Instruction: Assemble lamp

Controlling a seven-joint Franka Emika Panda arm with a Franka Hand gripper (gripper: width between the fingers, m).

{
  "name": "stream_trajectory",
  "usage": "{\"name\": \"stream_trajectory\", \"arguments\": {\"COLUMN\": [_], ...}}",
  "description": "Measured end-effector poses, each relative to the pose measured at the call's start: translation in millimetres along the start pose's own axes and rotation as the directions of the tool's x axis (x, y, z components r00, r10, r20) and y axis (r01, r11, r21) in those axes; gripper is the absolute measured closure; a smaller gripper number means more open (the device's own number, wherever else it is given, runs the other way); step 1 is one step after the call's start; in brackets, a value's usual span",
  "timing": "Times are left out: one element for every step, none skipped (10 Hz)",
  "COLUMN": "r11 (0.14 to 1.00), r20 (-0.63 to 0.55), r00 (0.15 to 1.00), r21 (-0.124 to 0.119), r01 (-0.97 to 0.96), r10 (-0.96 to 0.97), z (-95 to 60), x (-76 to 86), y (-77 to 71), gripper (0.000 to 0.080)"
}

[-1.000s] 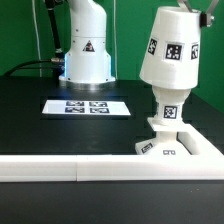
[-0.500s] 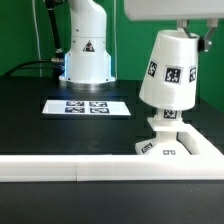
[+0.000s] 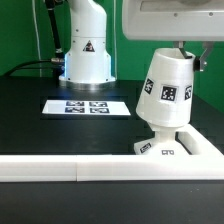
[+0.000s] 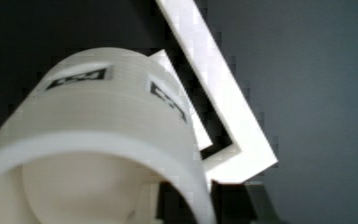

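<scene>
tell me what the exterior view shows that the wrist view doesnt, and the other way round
Only the exterior view shows the marker board, the robot column and the gripper above the shade. Only the wrist view looks along the shade's side from close above, with a white rail running past it. Both share the shade with its square markers and the black table. The exterior view shows the jaws closed on the shade's rim.

Exterior view: even, bright overhead light; the white shade (image 3: pixel 166 92) and base block (image 3: pixel 176 148) read cleanly against the black table (image 3: pixel 40 130), with soft shadowing beneath the shade. Wrist view: the shade (image 4: pixel 105 130) fills the lower left of the frame, soft and out of focus; the white rail (image 4: pixel 215 85) glares, nearly overexposed.
</scene>
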State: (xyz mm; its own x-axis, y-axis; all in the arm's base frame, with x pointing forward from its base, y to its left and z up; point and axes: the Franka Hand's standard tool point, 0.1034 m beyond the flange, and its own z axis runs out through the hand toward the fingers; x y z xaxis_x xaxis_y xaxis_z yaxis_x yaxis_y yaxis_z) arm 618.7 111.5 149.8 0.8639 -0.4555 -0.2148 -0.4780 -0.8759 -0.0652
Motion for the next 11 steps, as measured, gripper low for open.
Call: {"name": "stream_trajectory", "arguments": {"r11": [1.0, 1.0, 1.0, 1.0, 1.0, 1.0, 0.998, 0.996, 0.996, 0.994, 0.994], "r20": [-0.001, -0.004, -0.002, 0.009, 0.03, 0.062, 0.095, 0.105, 0.106, 0.105, 0.105], "r00": [1.0, 1.0, 1.0, 1.0, 0.999, 0.998, 0.995, 0.994, 0.994, 0.993, 0.993], "r21": [0.002, 0.007, 0.01, 0.008, 0.0, -0.015, -0.05, -0.073, -0.079, -0.092, -0.091], "r01": [0.006, 0.016, 0.016, 0.012, 0.021, 0.02, 0.033, 0.043, 0.048, 0.058, 0.056], "r10": [-0.006, -0.016, -0.016, -0.012, -0.021, -0.019, -0.028, -0.035, -0.039, -0.048, -0.047], "z": [-1.3, -6.3, -10.3, -12.9, -14.8, -15.5, -14.9, -10.0, -5.7, -1.9, -2.2], "x": [1.2, 3.0, 3.0, 1.2, -1.6, -6.3, -12.1, -15.4, -18.4, -21.0, -20.3], "y": [2.0, 7.7, 13.8, 18.8, 24.5, 29.5, 32.9, 31.6, 28.8, 28.9, 29.6], "gripper": [0.0754, 0.0754, 0.0588, 0.0406, 0.027, 0.027, 0.0138, 0.0112, 0.0112, 0.0102, 0.0102]}}
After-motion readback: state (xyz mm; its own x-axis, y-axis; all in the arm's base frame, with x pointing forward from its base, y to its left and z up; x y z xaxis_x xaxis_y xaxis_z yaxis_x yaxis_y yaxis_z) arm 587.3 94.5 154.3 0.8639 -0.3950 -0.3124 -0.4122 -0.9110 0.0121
